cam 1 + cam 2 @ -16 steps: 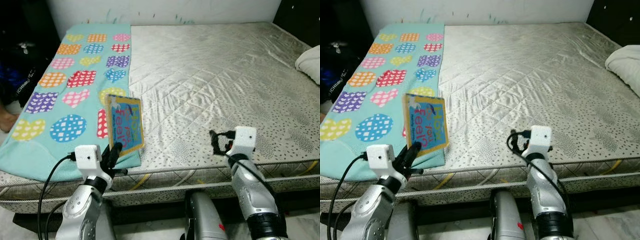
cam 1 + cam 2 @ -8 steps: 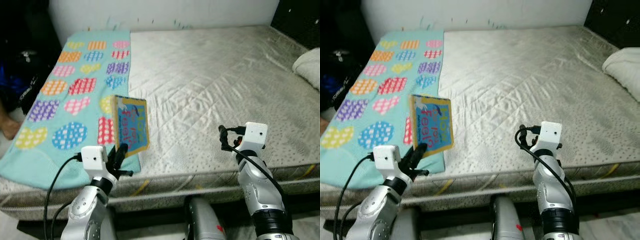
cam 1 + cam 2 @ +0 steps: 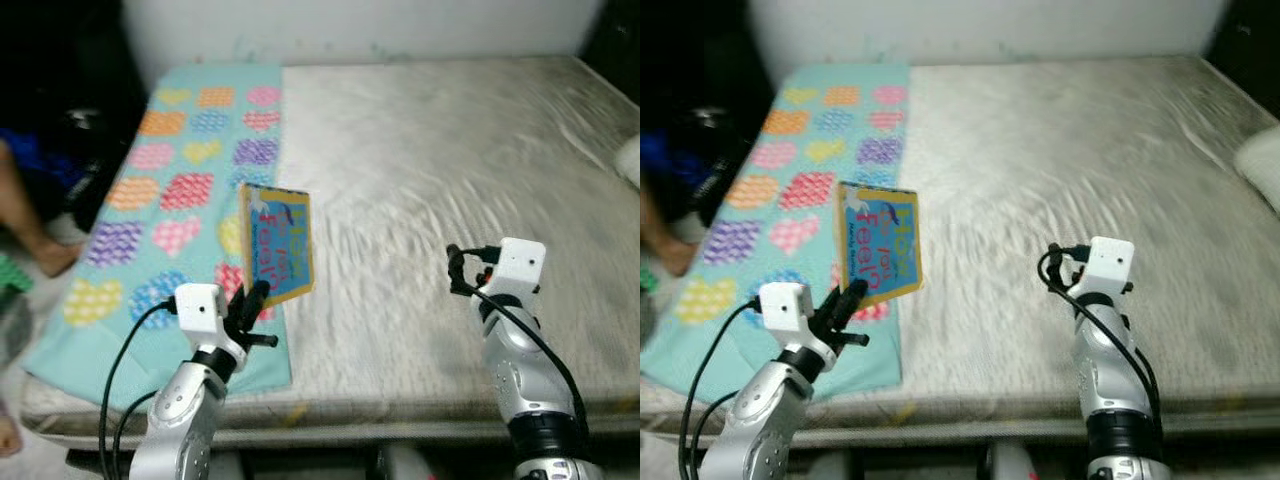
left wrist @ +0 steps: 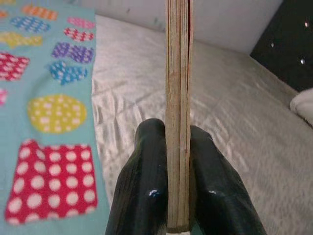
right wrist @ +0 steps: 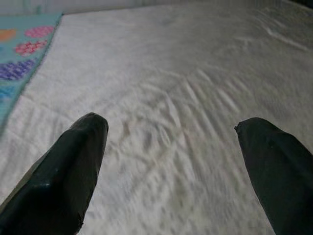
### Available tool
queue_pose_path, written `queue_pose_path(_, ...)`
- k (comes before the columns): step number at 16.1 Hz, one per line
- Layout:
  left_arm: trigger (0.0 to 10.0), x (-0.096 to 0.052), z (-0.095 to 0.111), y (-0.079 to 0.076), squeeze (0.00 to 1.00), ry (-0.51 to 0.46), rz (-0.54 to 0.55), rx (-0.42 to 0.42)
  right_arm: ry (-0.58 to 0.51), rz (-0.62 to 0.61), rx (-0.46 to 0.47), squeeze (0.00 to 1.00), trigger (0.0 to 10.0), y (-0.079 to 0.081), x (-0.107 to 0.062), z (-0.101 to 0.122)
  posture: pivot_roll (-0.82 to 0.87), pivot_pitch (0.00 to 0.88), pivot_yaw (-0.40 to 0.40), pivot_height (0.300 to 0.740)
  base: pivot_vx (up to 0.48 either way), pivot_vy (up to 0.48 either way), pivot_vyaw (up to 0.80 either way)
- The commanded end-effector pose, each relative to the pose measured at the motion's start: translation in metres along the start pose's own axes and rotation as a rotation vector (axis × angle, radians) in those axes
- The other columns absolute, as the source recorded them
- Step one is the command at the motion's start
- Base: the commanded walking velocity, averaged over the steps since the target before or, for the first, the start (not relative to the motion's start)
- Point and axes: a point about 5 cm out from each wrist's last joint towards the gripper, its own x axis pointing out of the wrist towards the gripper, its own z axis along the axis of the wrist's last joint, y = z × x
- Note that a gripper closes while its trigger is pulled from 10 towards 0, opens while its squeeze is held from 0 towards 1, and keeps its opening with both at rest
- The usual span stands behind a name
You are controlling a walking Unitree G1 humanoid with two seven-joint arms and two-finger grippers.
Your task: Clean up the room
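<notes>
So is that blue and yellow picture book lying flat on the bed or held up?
Held up on end. The blue and yellow picture book stands upright, its lower edge clamped between the left gripper fingers, above the teal heart-patterned blanket.

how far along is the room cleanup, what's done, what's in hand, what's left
Done: the thin blue picture book is off the bed, clamped upright in the left gripper above the turquoise blanket with colourful hearts. In hand: carrying it; no drop-off spot shows. The right gripper hangs open over the grey quilted mattress. Left: stowing the book, perhaps the blanket.
</notes>
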Motion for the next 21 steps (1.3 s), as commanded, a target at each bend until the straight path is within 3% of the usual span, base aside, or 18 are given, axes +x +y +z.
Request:
queue_pose_path(1,0.0,0.001,0.008,-0.002,0.0,-0.038,-0.006,0.014,-0.012,-0.007,0.007,0.0,10.0,0.0,0.002,0.004,-0.07,0.0,0.009,0.738,0.0,0.0,0.0)
queue_pose_path(6,0.0,0.001,0.008,-0.001,0.0,-0.023,0.015,0.03,-0.015,-0.041,-0.009,0.0,10.0,-0.007,0.0,0.003,-0.07,0.0,0.012,0.74,0.0,0.0,0.0)
queue_pose_path(7,1.2,0.002,0.007,0.0,0.0,-0.01,0.026,0.034,-0.016,-0.053,-0.016,0.0,10.0,-0.009,0.0,0.002,-0.07,0.0,0.012,0.74,0.0,0.0,0.0)
queue_pose_path(8,5.3,0.002,0.006,0.0,0.0,-0.004,0.027,0.035,-0.015,-0.066,-0.02,0.0,10.0,-0.011,0.0,0.002,-0.07,0.0,0.012,0.74,0.0,0.0,0.0)
queue_pose_path(9,10.0,0.002,0.005,0.0,0.0,0.005,0.038,0.024,-0.017,-0.08,-0.034,0.0,10.0,-0.014,-0.001,0.001,-0.07,0.0,0.012,0.74,0.0,0.0,0.0)
queue_pose_path(16,10.0,0.004,0.003,0.005,0.0,0.01,0.09,-0.033,-0.011,-0.142,-0.085,0.0,10.0,-0.016,-0.007,-0.006,-0.07,0.0,0.009,0.74,0.0,0.0,0.0)
queue_pose_path(21,10.0,0.004,-0.002,0.005,0.0,0.032,0.093,-0.064,0.008,-0.177,-0.098,0.0,10.0,-0.019,-0.008,-0.01,-0.07,0.0,0.007,0.74,0.0,0.0,-0.8)
